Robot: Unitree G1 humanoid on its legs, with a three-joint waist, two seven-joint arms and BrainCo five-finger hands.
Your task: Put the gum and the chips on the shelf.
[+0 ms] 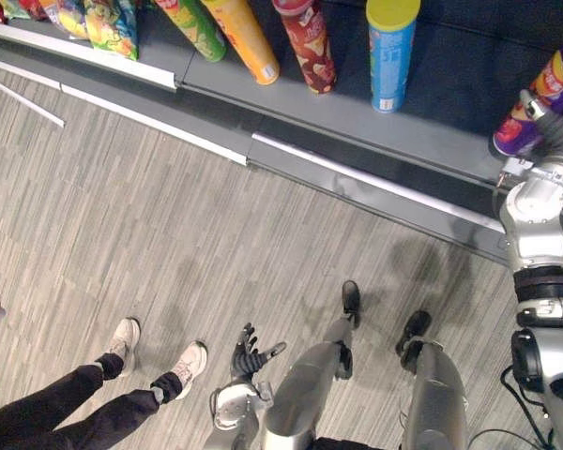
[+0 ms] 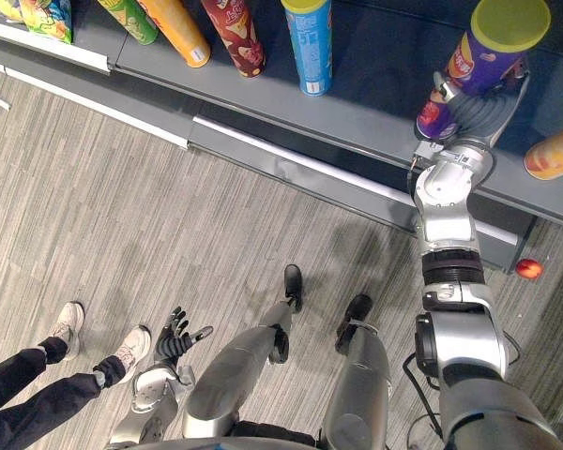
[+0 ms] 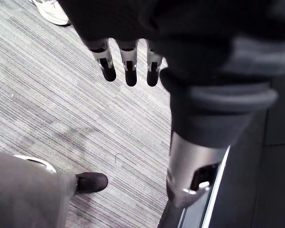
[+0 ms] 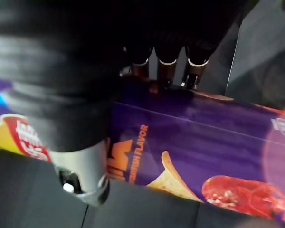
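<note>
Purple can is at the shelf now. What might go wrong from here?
The right hand is curled round the purple can; whether its base sits flat is unclear, so letting go may tip it. The orange can is close beside and might get knocked. A person's shoe is near the open left hand.

Grey striped floor [image 1: 169,216] beside dark grey shelf [image 1: 432,131]

The purple chip tube [image 2: 469,61] has a glossy printed skin; the shelf [image 2: 385,56] looks matt, the floor [image 1: 122,216] finely streaked.
</note>
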